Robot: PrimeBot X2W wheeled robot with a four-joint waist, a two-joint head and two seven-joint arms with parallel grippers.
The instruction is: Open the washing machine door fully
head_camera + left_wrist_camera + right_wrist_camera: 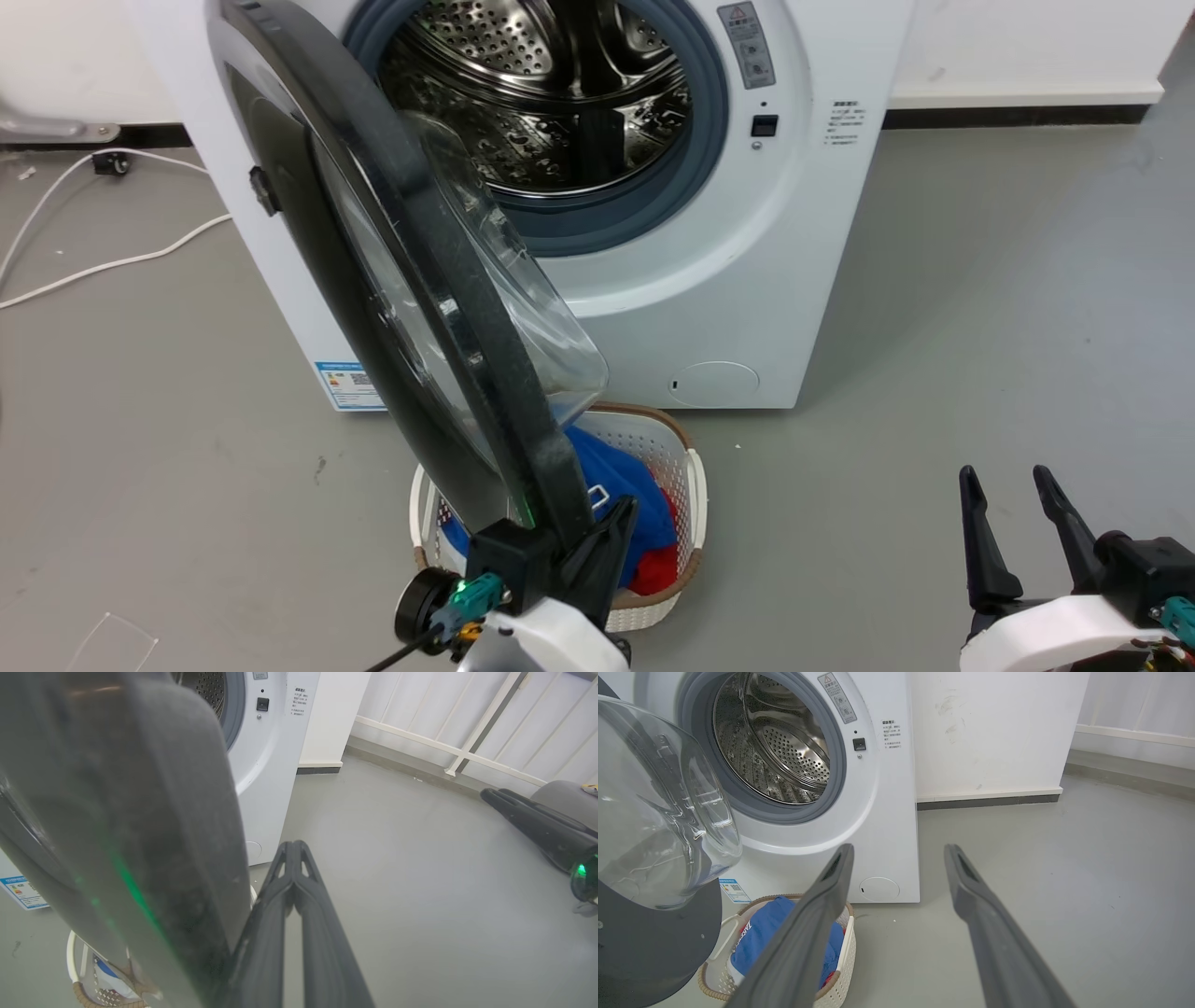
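The white washing machine (747, 243) (266, 765) (887, 812) stands with its steel drum mouth (560, 93) uncovered. The washing machine door (439, 280) (140, 812) (644, 942) is swung out towards me, nearly edge-on, with its clear glass bowl (658, 812) facing the drum side. My left gripper (624, 511) (294, 845) is shut with nothing between its fingers. It lies close against the lower rim of the door on the glass side. My right gripper (1018, 485) (900, 848) (490, 794) is open and holds nothing, low at the right, well away from the door.
A white basket (686, 485) (845, 947) (79, 989) with blue and red clothes sits on the floor under the door, in front of the machine. A white cable (112, 266) runs over the grey floor at the left. A white railing (467, 751) stands at the right.
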